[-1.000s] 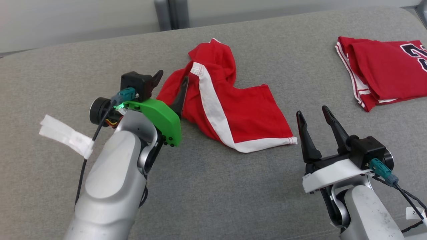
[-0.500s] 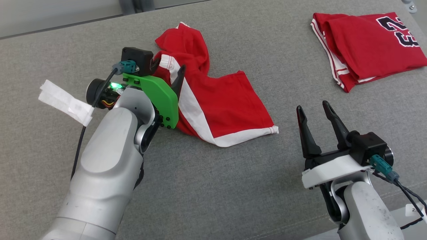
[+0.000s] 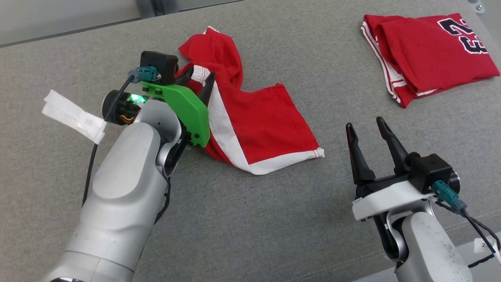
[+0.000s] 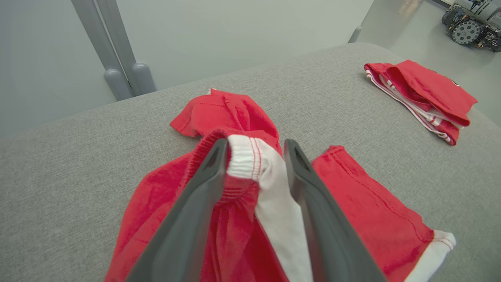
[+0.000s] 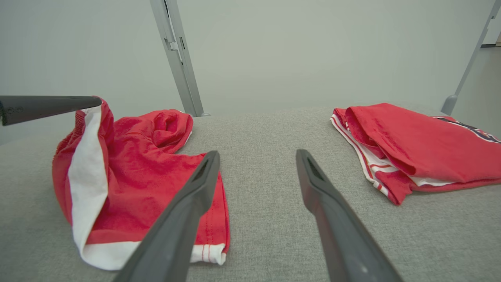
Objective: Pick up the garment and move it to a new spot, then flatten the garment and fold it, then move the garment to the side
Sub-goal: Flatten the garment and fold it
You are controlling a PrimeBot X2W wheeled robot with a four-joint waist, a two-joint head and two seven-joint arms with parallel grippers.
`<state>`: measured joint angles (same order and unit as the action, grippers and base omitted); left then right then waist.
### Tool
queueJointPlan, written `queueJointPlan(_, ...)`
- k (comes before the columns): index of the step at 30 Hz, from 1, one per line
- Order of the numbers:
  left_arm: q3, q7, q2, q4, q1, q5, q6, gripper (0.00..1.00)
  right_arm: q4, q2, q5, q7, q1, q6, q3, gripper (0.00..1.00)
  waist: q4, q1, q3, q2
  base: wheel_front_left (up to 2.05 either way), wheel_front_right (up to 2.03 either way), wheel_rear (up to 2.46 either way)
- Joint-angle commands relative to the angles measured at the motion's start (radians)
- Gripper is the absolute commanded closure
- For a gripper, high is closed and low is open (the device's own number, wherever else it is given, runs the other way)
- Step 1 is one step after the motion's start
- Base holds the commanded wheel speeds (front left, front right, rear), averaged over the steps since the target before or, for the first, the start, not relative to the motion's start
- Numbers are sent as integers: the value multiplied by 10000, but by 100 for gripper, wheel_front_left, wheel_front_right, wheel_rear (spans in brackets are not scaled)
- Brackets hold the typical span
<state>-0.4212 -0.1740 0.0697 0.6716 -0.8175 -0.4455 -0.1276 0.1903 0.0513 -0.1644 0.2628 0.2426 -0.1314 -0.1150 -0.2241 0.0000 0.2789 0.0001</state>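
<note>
Head view: a red garment (image 3: 266,125) with a white side stripe and white hem is lying crumpled on the grey fabric-covered bench (image 3: 250,219), left of centre. Its waistband end is bunching up towards the far edge, and one leg is spreading flat towards the robot's right. The left claw (image 3: 201,73) is closing on that waistband. In the left wrist view its two dark fingers (image 4: 195,219) are still well apart and closing, with a thick fold of red and white cloth between them but not yet squeezed by both. From the right wrist view, the waistband corner is standing raised above the bench at the fingertip, while the rest of the cloth is resting on the surface. The right claw (image 3: 364,123) is hovering well apart from the garment, nearer the robot and to the right of the hem, its fingers spread wide and holding nothing. A folded red jersey (image 3: 426,51) with dark numerals and white-striped trim is sitting at the bench's far right corner. A green bracket (image 3: 188,113) is showing on the left wrist, with a strip of white tape (image 3: 72,116) flagging off the black cable beside it. Two grey posts (image 4: 121,74) are rising behind the bench against a pale wall.
</note>
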Motion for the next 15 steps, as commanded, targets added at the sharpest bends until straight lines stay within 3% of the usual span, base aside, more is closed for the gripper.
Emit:
queueJointPlan(1,-28,-25,112,62,-203,-24,-40,44,-12,-5,18,25,120,15,-23,0,-53,0,19,-1,0,0,0)
queueJointPlan(2,-51,-57,128,95,-221,-14,-41,52,-18,-6,19,25,118,15,-24,0,-77,0,27,-1,0,0,0)
queueJointPlan(3,-87,-90,158,150,-247,24,-22,54,-30,-5,16,25,112,15,-15,0,-105,0,39,-1,0,0,0)
queueJointPlan(6,-225,-168,274,299,-299,187,67,54,-42,-7,-9,25,84,15,19,0,-160,0,60,-1,0,0,0)
queueJointPlan(10,-322,-268,327,468,-261,205,62,45,-22,-7,-18,25,45,15,50,0,-204,0,34,-1,0,0,0)
queueJointPlan(11,-326,-245,333,496,-256,200,74,51,-18,-7,-19,25,38,15,54,0,-211,0,22,-1,0,0,0)
queueJointPlan(15,-324,-167,322,608,-227,116,131,58,-21,-8,-33,25,14,15,30,0,-236,0,-37,-1,0,0,0)
